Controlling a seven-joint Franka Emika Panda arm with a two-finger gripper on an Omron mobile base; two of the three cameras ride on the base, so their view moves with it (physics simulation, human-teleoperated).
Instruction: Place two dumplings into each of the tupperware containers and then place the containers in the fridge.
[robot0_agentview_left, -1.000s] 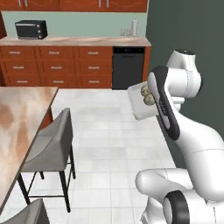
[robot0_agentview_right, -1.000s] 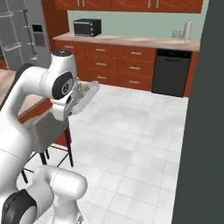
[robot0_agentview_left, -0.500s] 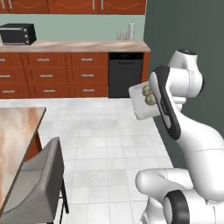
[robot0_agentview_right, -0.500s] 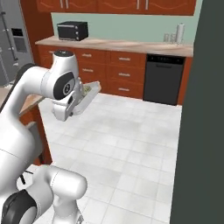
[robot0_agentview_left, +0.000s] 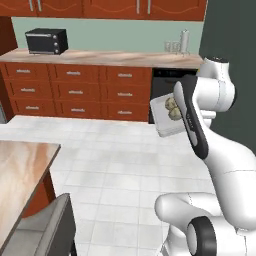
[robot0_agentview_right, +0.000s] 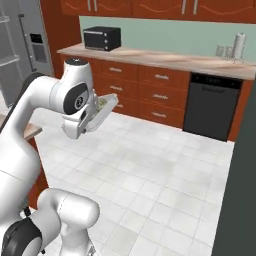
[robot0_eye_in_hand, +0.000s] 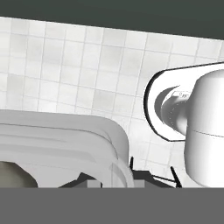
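Tupperware container (robot0_agentview_left: 166, 116) is up in the air, carried at the end of the arm, tilted steeply so its open face points toward the left base camera. Two dumplings (robot0_agentview_left: 172, 108) sit inside it, one above the other, touching or nearly so. From the right base view the same container (robot0_agentview_right: 102, 111) shows edge-on, slanted, sticking out past the arm's wrist, with a bit of olive-tan visible over its rim.

Gripper (robot0_eye_in_hand: 151, 174) is closed on the container's wall: in the hand view the rounded pale corner of the tray (robot0_eye_in_hand: 87, 144) sits right at the finger tips, and a dark olive patch of dumpling (robot0_eye_in_hand: 13, 175) shows at lower left inside it. Actual finger contact is mostly hidden by the tray rim.

Below the container: white tiled floor (robot0_agentview_left: 115, 165), nothing under it.

Background, left base view: red-brown base cabinets (robot0_agentview_left: 75, 92) with a tan counter, black microwave (robot0_agentview_left: 46, 41) on the counter at left, dark dishwasher (robot0_agentview_right: 214, 106) at the counter's right end. A marble-top table corner (robot0_agentview_left: 22, 170) and a grey chair (robot0_agentview_left: 45, 232) are at lower left, well apart from the arm. Grey fridge (robot0_agentview_right: 22, 47) stands at the far left of the right base view, well apart from the container.
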